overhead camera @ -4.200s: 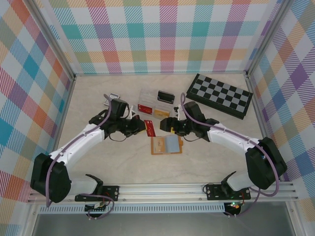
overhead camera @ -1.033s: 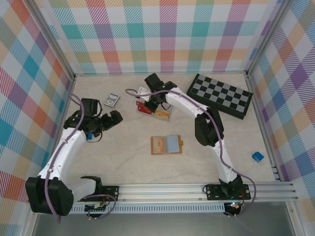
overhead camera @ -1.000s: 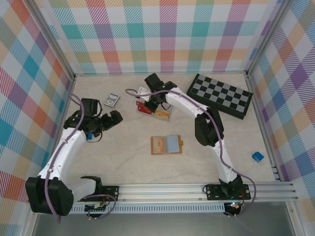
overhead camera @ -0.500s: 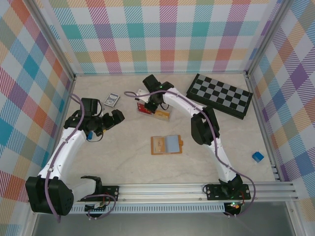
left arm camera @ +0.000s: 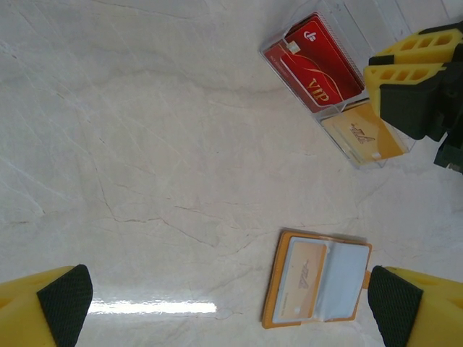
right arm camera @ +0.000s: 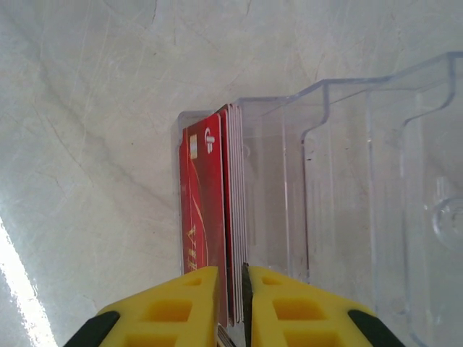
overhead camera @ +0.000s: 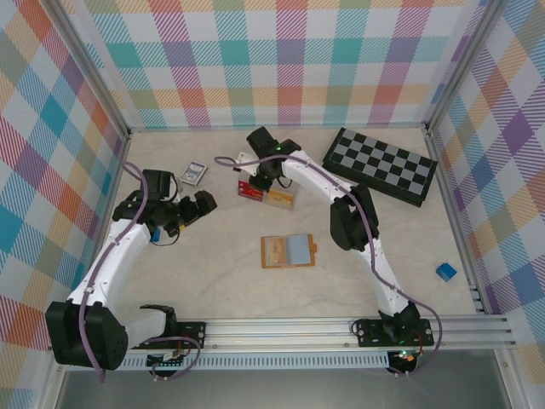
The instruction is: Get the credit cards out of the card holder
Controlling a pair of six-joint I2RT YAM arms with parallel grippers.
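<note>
The card holder (overhead camera: 288, 251) lies open on the table, orange with grey-blue inner panels; in the left wrist view the holder (left arm camera: 318, 278) has a tan credit card (left arm camera: 302, 280) in its left pocket. My left gripper (overhead camera: 192, 210) hovers wide open to the holder's left, and its fingers (left arm camera: 230, 303) have nothing between them. My right gripper (overhead camera: 264, 181) points down into the clear plastic box (overhead camera: 271, 192) at the back. Its jaws (right arm camera: 231, 289) stand a narrow gap apart over a stack of cards fronted by a red VIP card (right arm camera: 199, 217).
A folded chessboard (overhead camera: 381, 164) lies at the back right. A small blue block (overhead camera: 445, 272) sits at the right edge, and a small grey packet (overhead camera: 193, 173) at the back left. The clear box (left arm camera: 340, 79) also holds a yellow card (left arm camera: 365, 137). Plaid walls enclose the table.
The red card that my left gripper held now stands in the clear box. The right jaws have closed most of the way. The left gripper moved left.
</note>
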